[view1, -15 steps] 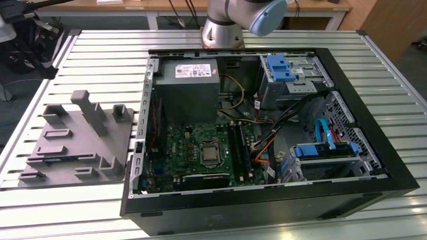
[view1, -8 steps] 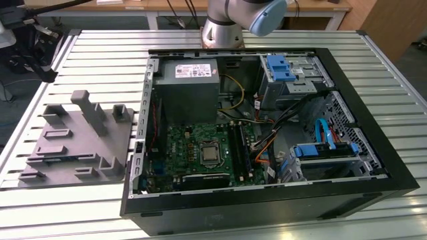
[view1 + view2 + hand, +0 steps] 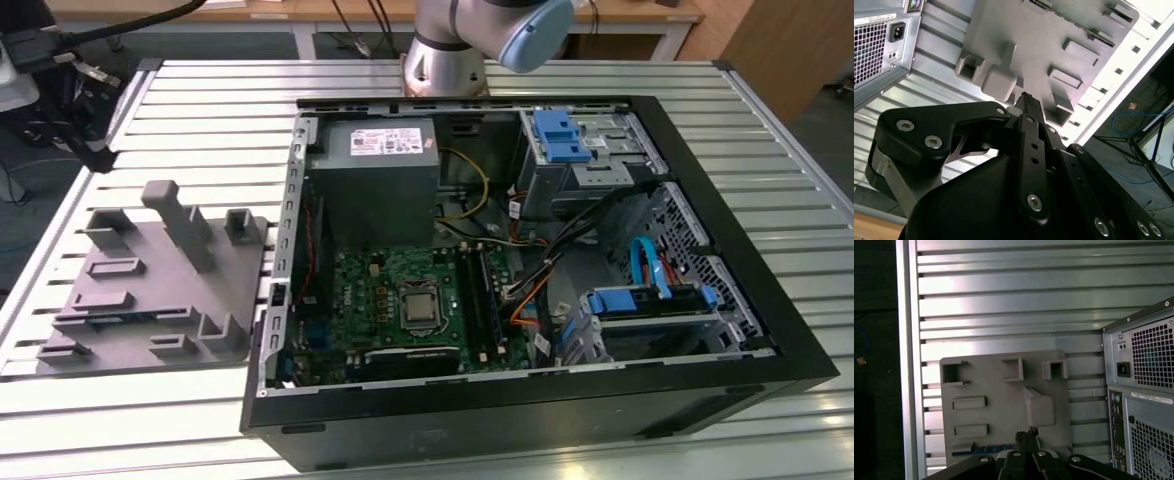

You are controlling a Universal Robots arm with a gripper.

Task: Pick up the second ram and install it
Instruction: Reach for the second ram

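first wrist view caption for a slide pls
Gripper poised over the gray holder tray with the second ram in it, computer case alongside.

In the first wrist view the gripper (image 3: 1026, 434), cut off by the picture's edge, hides one end of the second ram (image 3: 985, 449), a blue strip in the gray holder tray (image 3: 999, 390), and in the exterior view the arm (image 3: 447, 60) is cut off above its base.
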